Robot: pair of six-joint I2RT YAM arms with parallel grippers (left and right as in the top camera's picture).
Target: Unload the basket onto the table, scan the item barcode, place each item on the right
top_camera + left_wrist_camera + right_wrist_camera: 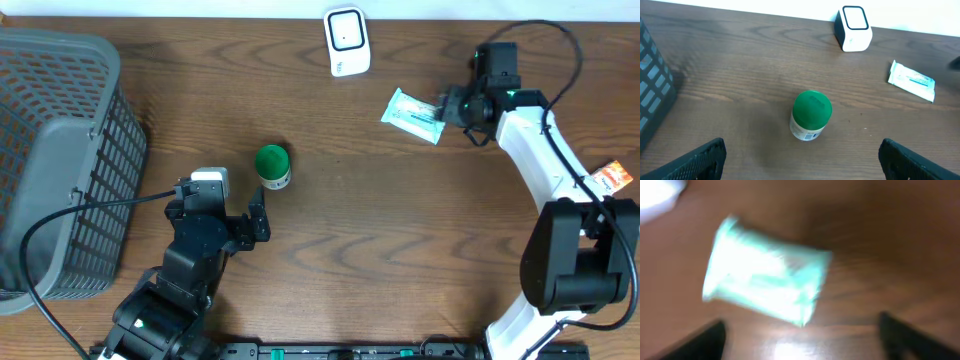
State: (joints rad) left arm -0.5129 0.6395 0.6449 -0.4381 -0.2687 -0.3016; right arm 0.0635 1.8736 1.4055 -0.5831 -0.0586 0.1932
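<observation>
Wood-grain table [400, 230] carries everything: a grey basket [60, 150] at the left edge, a white scanner [346, 40] standing at the far side, a green-capped bottle [272, 165] upright near the middle, and a teal packet [412, 114] lying flat just right of the scanner. By my reading the scan has not begun, since nothing is lifted and nothing is held up to the scanner. The right fingers [912, 335] stand apart, hanging just short of the packet (the wrist view is blurred, so I cannot tell whether they touch it), which looks the likelier item. The left fingers [695, 160] are spread wide too, empty, pointed at the bottle with a gap between. Left to do, I judge: grasp the item, carry it to the scanner, present the barcode.
</observation>
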